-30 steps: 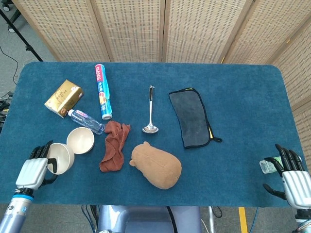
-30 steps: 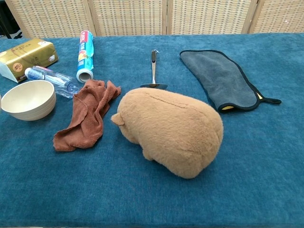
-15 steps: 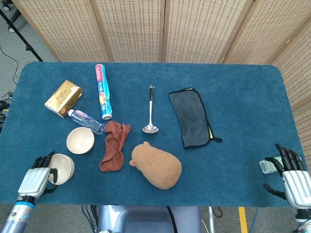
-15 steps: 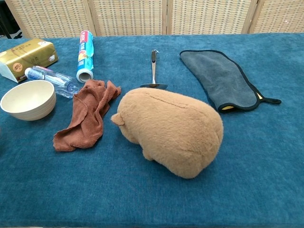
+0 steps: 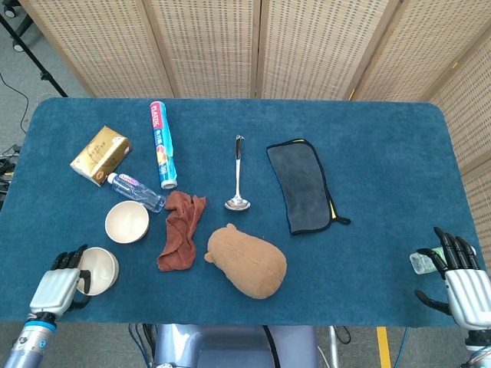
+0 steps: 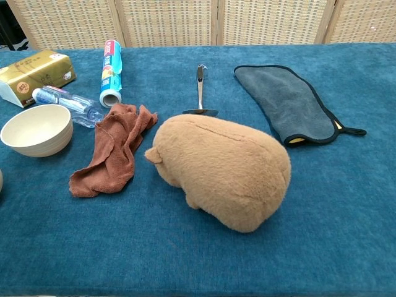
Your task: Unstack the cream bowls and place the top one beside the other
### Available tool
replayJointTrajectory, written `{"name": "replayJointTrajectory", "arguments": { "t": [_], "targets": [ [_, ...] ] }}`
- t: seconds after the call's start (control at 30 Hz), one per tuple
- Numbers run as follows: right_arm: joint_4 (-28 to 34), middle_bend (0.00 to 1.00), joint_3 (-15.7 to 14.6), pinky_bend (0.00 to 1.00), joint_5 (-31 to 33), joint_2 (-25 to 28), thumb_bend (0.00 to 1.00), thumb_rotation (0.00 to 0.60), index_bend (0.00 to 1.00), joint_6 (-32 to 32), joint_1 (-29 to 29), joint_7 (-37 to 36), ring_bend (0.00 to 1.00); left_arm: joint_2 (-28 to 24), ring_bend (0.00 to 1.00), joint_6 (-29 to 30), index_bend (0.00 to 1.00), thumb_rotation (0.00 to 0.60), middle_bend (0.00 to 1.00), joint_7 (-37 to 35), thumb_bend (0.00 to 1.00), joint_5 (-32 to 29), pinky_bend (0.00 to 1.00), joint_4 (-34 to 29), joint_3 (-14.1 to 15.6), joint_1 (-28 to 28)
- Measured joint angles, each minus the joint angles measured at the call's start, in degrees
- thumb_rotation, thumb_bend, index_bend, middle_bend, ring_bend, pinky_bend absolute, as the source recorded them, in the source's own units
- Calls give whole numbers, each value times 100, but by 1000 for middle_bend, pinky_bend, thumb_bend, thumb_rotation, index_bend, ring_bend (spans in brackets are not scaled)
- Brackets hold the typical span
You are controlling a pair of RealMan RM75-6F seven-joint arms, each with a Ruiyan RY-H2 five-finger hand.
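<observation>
The left hand's (image 5: pixel 55 287) fingers (image 5: pixel 69 257) curl over the rim of the lifted cream bowl (image 5: pixel 100 270), low at the worktop's (image 5: pixel 383 153) near-left edge, just near of the other bowl (image 5: pixel 126 221). Placing seems underway; next, release. Right hand (image 5: pixel 459 277) idles, fingers spread.

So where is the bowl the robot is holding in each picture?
Head view: the held cream bowl is at lower left near the table's front edge, with the left robot hand holding it.
Chest view: only a sliver of it shows at the far left edge.
Shared landmark: the other cream bowl, beside the brown cloth.
</observation>
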State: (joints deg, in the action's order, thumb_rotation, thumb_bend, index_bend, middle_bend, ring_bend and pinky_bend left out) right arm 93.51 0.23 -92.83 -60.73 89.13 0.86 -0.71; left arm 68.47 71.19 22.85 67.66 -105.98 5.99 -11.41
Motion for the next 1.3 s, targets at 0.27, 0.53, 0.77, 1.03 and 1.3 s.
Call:
{"name": "replayJointTrajectory", "arguments": {
  "t": [0.27,0.53,0.77,1.03,1.3],
  "targets": [
    [-3,0,5,52,-3,-2,120,600,264,14,-4,-9,0,-39,70,28,491,600,0,-27,286,128,0,-16,-5,23],
    [-7,0,5,52,-16,-4,126,600,264,22,-5,-15,0,-175,70,212,467,600,0,-96,285,320,0,-172,-57,70],
    [-11,0,6,52,-18,-5,122,600,264,24,-5,-25,0,-520,70,577,451,600,0,-237,290,515,0,-538,-286,100],
    [6,0,9,52,-44,-6,124,600,264,6,17,-47,0,-559,70,1324,451,600,0,-956,289,940,0,-626,-651,254],
    [-1,0,6,52,-12,-45,127,600,264,-83,51,14,0,-50,70,2120,451,600,0,-1813,286,1500,0,-149,-848,549]
  ]
}}
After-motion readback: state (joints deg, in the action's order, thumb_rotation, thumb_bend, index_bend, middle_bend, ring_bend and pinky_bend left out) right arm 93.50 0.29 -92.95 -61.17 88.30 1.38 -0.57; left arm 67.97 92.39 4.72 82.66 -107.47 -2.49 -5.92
